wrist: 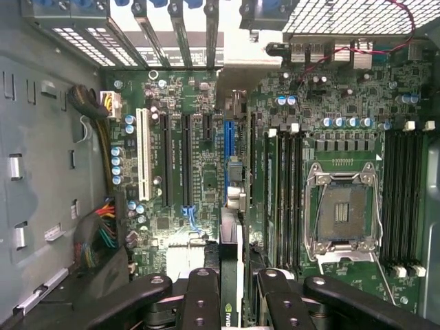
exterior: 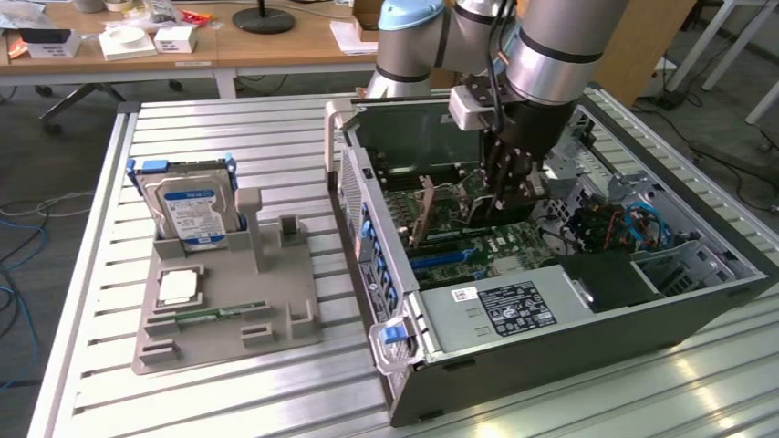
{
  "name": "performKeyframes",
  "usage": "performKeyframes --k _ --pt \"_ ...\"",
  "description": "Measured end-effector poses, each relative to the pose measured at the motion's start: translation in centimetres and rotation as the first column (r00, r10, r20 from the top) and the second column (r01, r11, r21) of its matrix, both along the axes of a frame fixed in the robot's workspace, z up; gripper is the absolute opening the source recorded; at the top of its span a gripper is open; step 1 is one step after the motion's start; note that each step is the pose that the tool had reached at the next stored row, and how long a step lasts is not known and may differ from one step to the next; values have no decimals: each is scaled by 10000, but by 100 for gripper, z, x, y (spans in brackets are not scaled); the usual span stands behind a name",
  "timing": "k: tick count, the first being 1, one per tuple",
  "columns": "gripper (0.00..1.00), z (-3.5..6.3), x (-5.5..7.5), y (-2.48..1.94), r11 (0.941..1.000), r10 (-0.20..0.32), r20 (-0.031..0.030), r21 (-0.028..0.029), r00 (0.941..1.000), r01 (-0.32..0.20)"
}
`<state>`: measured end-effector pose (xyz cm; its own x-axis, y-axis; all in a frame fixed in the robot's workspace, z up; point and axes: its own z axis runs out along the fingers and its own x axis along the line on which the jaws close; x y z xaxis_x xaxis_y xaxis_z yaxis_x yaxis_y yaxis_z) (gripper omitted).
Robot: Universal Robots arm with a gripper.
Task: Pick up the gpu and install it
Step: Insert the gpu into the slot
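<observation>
Here we are, deep inside the open black and grey metal computer case [exterior: 548,365], which lies on its side on the ribbed aluminium table [exterior: 219,401]. The silver and pale-blue robot arm [exterior: 548,46] drops in from above, its upper part cut off by the frame. The black gripper [exterior: 509,193] is down among the components. In the exterior view the wrist and fingers cover whatever sits under them, so the card is hard to pick out there.

Over to the wrist view: the gripper [wrist: 237,292] has its black linkage fingers [wrist: 201,299] either side of the gpu [wrist: 231,261], a thin dark circuit card seen edge-on, and the jaws are clamped on it. Only the slim edge shows; its faces are hidden, and the gripped part is cropped by the frame. The card stands upright over the green motherboard [wrist: 199,206], in line with the blue expansion slot [wrist: 228,148]. Is its contact edge touching that slot? I cannot tell, because the card itself hides the join. Past the black memory slots, the silver-framed processor socket [wrist: 344,213] shows its bare contact field.

To the exterior view's left of the case, the grey plastic holder [exterior: 286,310] carries the silver hard drive with the blue label [exterior: 192,214], standing upright, well apart from the gripper.
</observation>
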<state>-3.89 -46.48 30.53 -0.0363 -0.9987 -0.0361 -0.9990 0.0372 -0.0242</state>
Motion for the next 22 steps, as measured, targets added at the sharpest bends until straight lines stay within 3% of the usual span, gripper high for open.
performKeyframes --k 6,14,22 --pt "26 -4 -30 0 10000 1 0 0 10000 -1" --pt "26 -108 -41 0 10000 1 0 0 10000 -1" --pt "26 -109 -90 0 10000 0 0 -1 10000 0"
